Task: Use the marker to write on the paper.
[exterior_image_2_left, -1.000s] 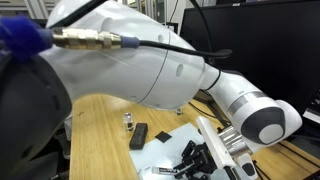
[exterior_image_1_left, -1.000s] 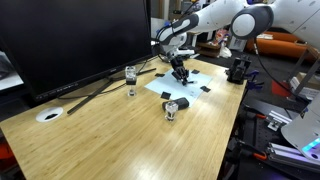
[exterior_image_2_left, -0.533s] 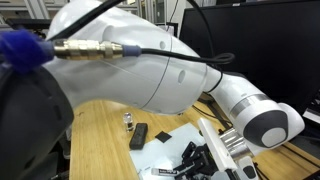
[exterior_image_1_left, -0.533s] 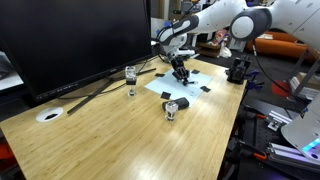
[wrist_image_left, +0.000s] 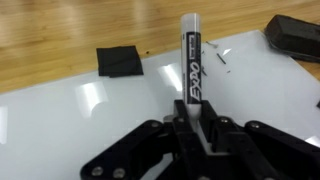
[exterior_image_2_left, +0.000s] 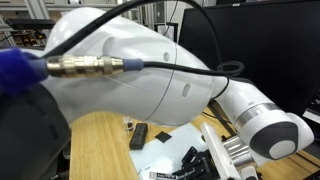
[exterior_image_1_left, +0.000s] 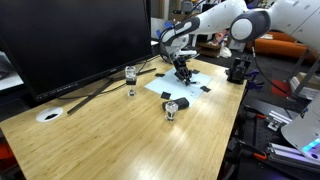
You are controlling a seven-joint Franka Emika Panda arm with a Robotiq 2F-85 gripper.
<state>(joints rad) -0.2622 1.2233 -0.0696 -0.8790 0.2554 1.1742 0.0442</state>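
Arm (exterior_image_1_left: 212, 18) shifted slightly, stretched out and angled down over paper (wrist_image_left: 80, 110), pincer (wrist_image_left: 193, 118) clamped around marker (wrist_image_left: 192, 60)

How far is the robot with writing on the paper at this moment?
Done: the gripper holds the marker over the paper. In hand: only a few small dark marks show beside the marker. Left: most of the sheet is blank; whether the tip touches it cannot be told.

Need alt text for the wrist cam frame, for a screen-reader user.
The gripper clamps a white marker with white lettering on a black label, which points away over the paper, a glossy white sheet on a wooden table. A black piece sits at the sheet's far edge, and a dark object shows at the upper right.
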